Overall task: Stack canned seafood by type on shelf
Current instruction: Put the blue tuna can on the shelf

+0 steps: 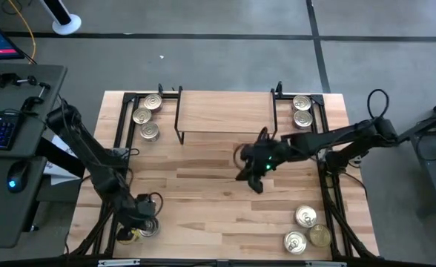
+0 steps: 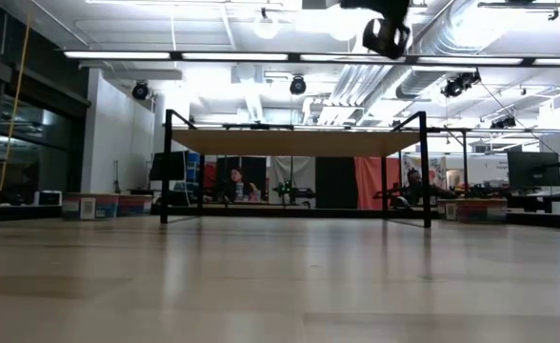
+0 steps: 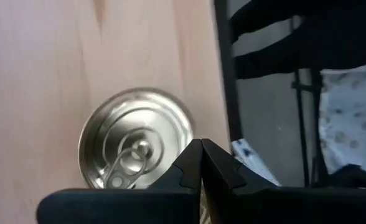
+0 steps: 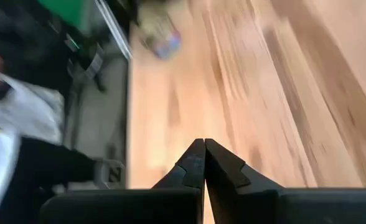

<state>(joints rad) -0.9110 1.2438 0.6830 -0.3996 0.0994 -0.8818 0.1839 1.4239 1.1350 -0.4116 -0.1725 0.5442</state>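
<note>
Left wrist view, tin (image 3: 135, 138) just beyond closed left hand (image 3: 201, 163)

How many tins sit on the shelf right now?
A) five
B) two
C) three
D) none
D: the shelf board is bare in the high view; tins lie in groups on the table at both sides of it and near the front corners.

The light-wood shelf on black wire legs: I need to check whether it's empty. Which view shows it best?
The high view: the whole light-wood shelf top shows, bare of tins. The low view shows only its underside and legs. The left wrist view doesn't show it, and the right wrist view shows blurred wood.
</note>
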